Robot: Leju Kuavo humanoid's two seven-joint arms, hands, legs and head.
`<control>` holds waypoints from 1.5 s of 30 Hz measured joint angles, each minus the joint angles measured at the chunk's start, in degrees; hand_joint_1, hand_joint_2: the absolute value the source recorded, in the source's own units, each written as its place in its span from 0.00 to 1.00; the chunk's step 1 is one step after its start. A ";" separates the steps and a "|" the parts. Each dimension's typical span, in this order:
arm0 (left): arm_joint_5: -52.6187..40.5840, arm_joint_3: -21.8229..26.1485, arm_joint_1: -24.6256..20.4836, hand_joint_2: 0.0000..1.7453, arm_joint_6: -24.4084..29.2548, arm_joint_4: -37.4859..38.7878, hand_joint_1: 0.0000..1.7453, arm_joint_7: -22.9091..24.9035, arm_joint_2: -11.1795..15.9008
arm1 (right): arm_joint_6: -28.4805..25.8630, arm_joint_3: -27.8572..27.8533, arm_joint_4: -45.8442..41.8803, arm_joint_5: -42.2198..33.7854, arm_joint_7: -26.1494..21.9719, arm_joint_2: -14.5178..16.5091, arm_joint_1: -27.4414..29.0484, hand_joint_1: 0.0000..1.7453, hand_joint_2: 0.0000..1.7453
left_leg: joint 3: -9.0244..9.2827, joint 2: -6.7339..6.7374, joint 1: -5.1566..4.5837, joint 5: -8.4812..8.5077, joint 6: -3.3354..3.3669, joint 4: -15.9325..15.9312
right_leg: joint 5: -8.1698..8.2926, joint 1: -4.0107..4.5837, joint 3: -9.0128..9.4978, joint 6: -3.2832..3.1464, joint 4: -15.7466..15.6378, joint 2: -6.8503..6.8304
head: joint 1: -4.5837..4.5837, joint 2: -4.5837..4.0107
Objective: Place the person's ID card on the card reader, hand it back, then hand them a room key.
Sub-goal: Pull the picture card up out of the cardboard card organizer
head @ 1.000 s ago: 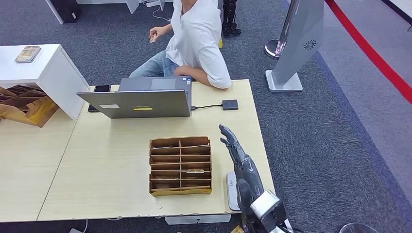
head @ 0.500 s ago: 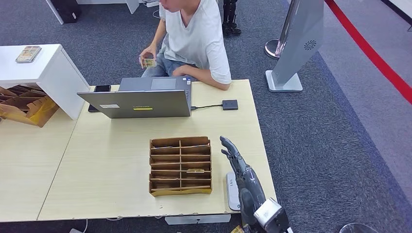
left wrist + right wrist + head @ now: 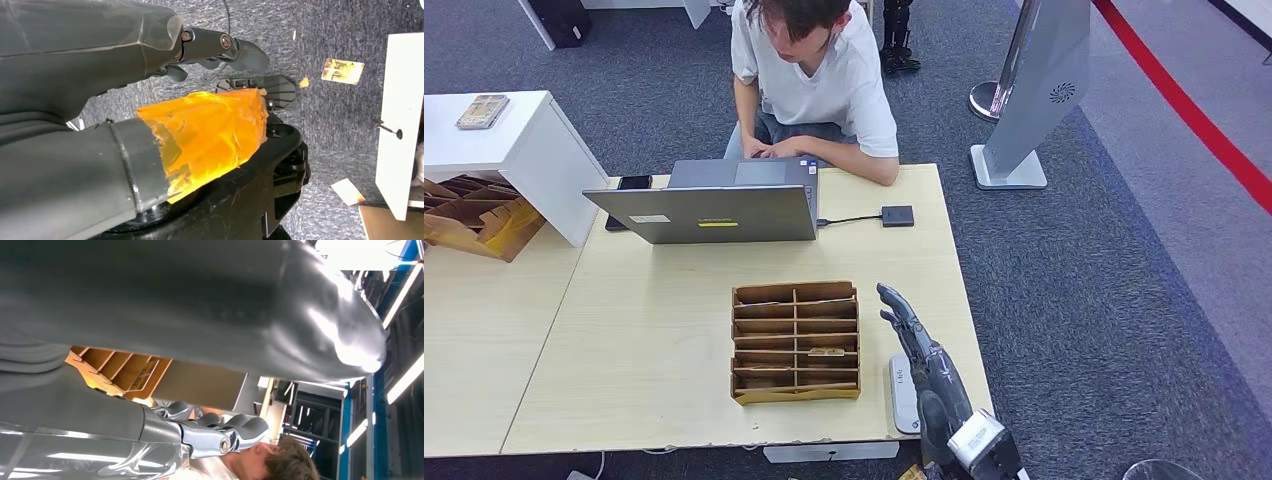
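Observation:
My right hand [image 3: 916,338] hovers over the table's right side, next to the wooden card organizer [image 3: 795,341]; its fingers are stretched out and hold nothing. One card [image 3: 826,352] lies in a slot of the organizer. The black card reader [image 3: 898,216] sits by the laptop [image 3: 714,211], joined to it by a cable. The person [image 3: 814,80] sits behind the laptop with both hands in view just beyond its keyboard, and I see no ID card. In the right wrist view the dark fingers [image 3: 227,432] are empty. My left hand [image 3: 190,125] hangs over the floor, empty, its thumb wrapped in orange.
A white flat device [image 3: 902,392] lies at the table's front edge under my right forearm. A phone [image 3: 629,184] lies left of the laptop. A white cabinet [image 3: 514,150] and cardboard trays [image 3: 469,215] stand at the left, and a grey sign stand [image 3: 1034,90] at the back right.
The person has turned to face the laptop and lowered the hand with the card behind the laptop. My right hand barely moved, then held still.

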 joint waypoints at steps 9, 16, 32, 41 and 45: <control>0.00 0.01 0.00 0.00 0.00 0.00 0.00 0.00 0.00 | 0.00 0.00 0.00 0.00 0.00 -0.09 0.00 0.00 0.00 | 0.00 0.00 0.00 0.00 0.00 0.00 | 0.00 0.00 0.00 0.00 0.00 0.00 | 0.00 0.00; -0.01 0.01 0.00 0.00 0.01 0.00 0.00 -0.03 0.00 | 0.01 0.00 -0.01 0.04 0.02 -0.11 0.00 0.00 1.00 | 0.00 0.00 0.00 0.00 0.00 0.00 | 0.00 0.00 0.00 0.00 0.00 0.00 | 0.00 0.00; -0.93 0.02 -0.02 0.00 0.15 0.00 0.00 -0.32 0.02 | -7.42 1.93 0.22 16.64 3.08 -0.97 -0.84 0.00 1.00 | 0.00 0.00 0.00 0.00 0.00 0.00 | 0.00 0.00 0.00 0.00 0.00 0.00 | 0.01 0.00; -1.61 0.00 -0.05 0.00 0.15 0.00 0.00 -0.33 0.03 | -14.81 4.99 2.40 27.92 6.24 -1.85 -2.94 0.00 1.00 | 0.00 0.00 0.00 0.00 0.00 0.00 | 0.00 0.00 0.01 0.00 0.00 0.00 | 0.01 0.00; -2.03 0.00 -0.06 0.00 0.15 0.00 0.00 -0.33 0.04 | -18.14 6.41 3.92 34.19 8.24 -2.40 -4.08 0.00 1.00 | 0.00 0.00 0.00 0.00 0.00 0.00 | 0.00 0.00 0.01 0.00 0.00 0.00 | 0.01 0.00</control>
